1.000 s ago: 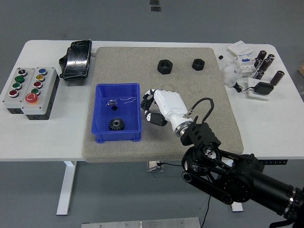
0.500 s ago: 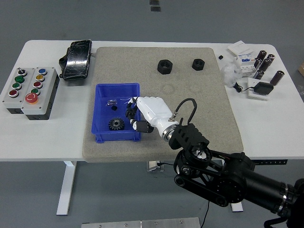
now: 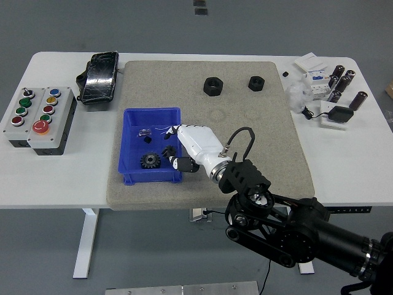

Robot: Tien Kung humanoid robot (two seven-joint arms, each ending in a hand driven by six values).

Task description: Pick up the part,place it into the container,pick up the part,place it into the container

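A blue container sits on the left part of the tan mat. Inside it lie a black gear, a small shiny piece and a small black part. My right hand, white with black fingertips, reaches over the container's right wall with its fingers spread. Another small black part is still between those fingers, at the thumb's tip. Two black nuts rest at the mat's far side. My left arm is out of the picture.
A grey button box and a black pouch occupy the table's left side. At the right end stand white boxes, dark cylinders and a black adapter.
My right hand moved left from the mat to the container's right wall carrying a small black part, then its fingers spread with the part still between them.
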